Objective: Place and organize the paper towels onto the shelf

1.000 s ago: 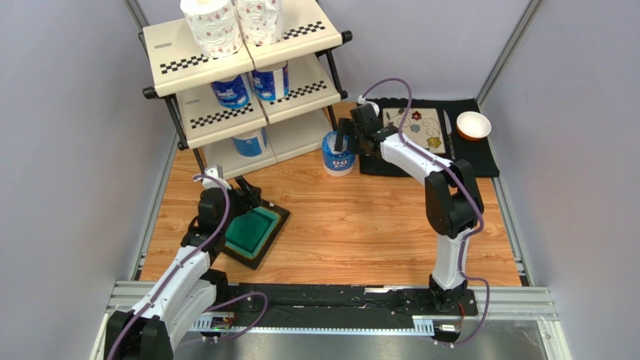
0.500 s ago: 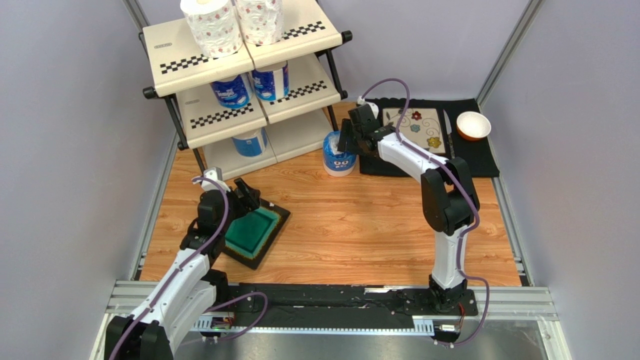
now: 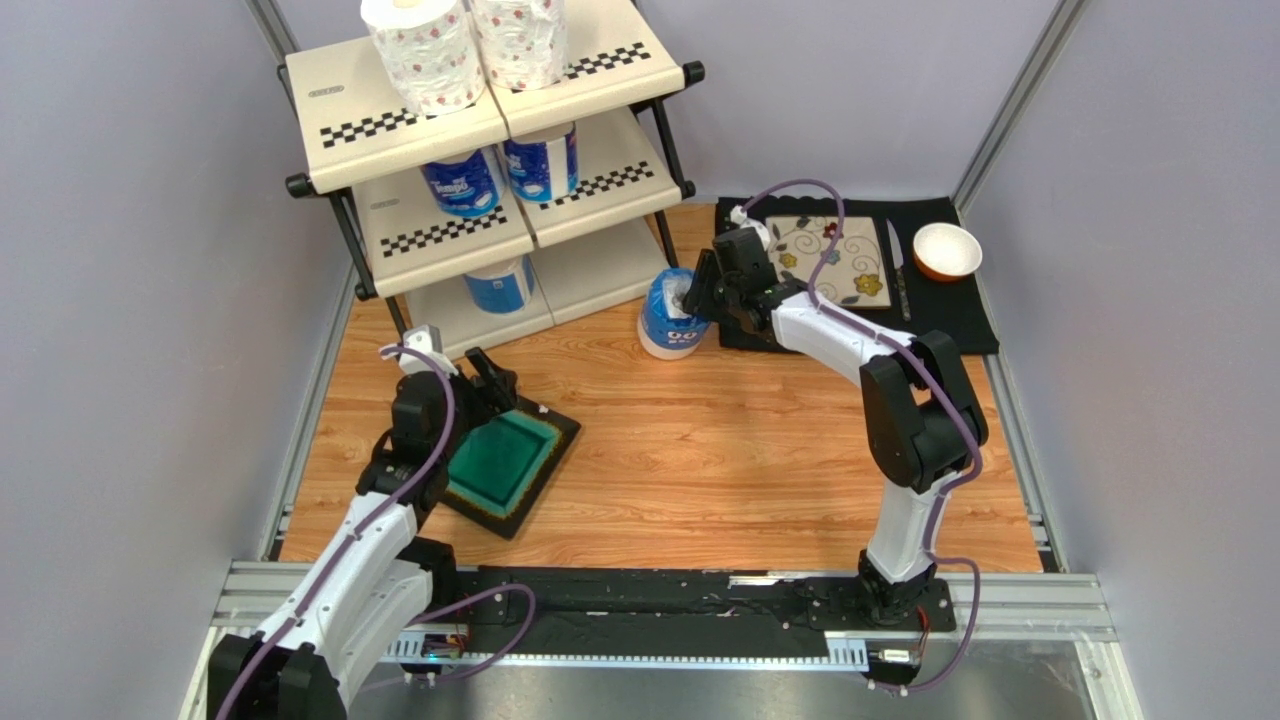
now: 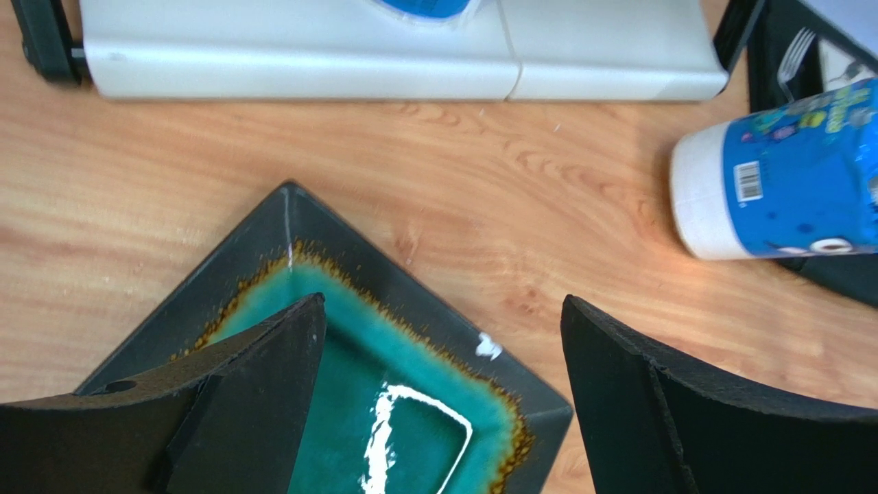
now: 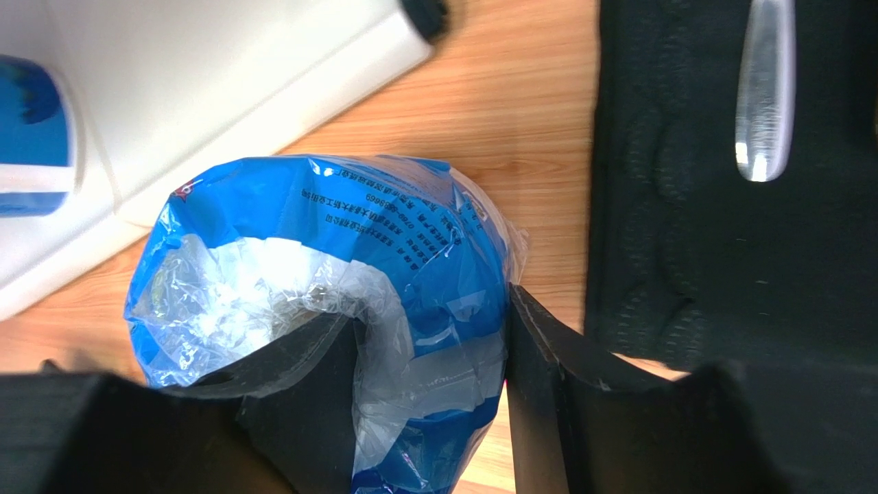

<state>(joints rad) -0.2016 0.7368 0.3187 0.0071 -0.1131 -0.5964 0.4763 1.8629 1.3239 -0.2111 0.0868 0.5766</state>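
Observation:
The shelf [image 3: 343,117] stands at the back left. Two patterned paper towels [image 3: 425,54] stand on its top tier, two blue-wrapped ones [image 3: 463,182] on the middle tier, and one [image 3: 501,282] on the bottom tier. A further blue-wrapped roll [image 3: 670,318] leans on the table beside the shelf's right leg. My right gripper [image 3: 696,294] is shut on that roll [image 5: 309,257]: one finger sits inside its top, the other [image 5: 536,350] presses the outside wall. My left gripper [image 4: 443,304] hangs open over a teal plate [image 4: 412,345], holding nothing.
The dark-rimmed teal plate [image 3: 511,465] lies near the left arm. A black mat [image 3: 962,315] at the back right carries a flowered board [image 3: 834,255], a knife [image 3: 897,267] and a small bowl [image 3: 947,249]. Grey walls close in both sides.
The right gripper's jaws have closed on the blue-wrapped roll, and the roll has tipped and shifted slightly left toward the shelf. The left arm has barely moved.

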